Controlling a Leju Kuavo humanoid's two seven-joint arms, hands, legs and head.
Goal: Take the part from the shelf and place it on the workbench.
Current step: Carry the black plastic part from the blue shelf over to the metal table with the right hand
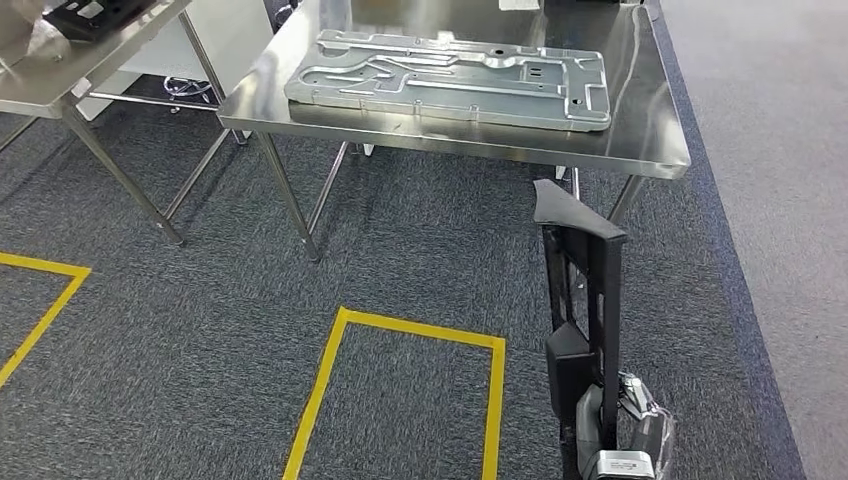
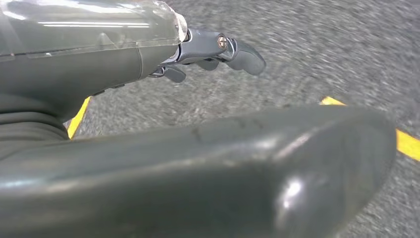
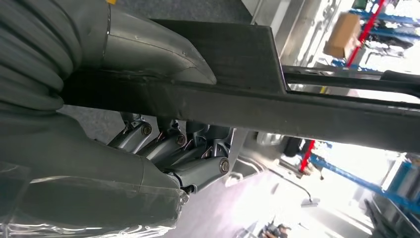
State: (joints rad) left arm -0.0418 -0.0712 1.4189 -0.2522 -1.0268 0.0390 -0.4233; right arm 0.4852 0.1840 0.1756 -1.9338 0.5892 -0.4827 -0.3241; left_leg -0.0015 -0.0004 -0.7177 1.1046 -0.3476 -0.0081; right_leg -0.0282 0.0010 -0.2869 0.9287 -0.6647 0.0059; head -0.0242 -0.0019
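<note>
Black, flat and frame-shaped, the plastic part (image 1: 585,300) stands on edge at the lower right of the head view, rising from the right hand (image 1: 615,440) toward the near edge of the stainless-steel workbench (image 1: 640,150). The right hand holds the part from below (its grey ribbed cover and clear sleeve show at the bottom of the frame). In the right wrist view the same right hand (image 3: 163,148) grips the black part (image 3: 237,94): the thick thumb lies across one face, and the darker fingers (image 3: 198,168) are curled against the other. The part is held over the grey carpet (image 1: 400,250), short of the workbench and not touching it.

On the workbench top lies a large silver cast-metal plate (image 1: 450,75) with raised ribs and channels. A second steel table (image 1: 60,75) stands to the left, carrying a dark object at its far corner. Yellow floor tape (image 1: 400,330) marks a rectangle on the carpet.

The left hand (image 2: 218,49) points down over carpet and a yellow tape line; it holds nothing, its thumb extended and its dark fingers loosely bent.
</note>
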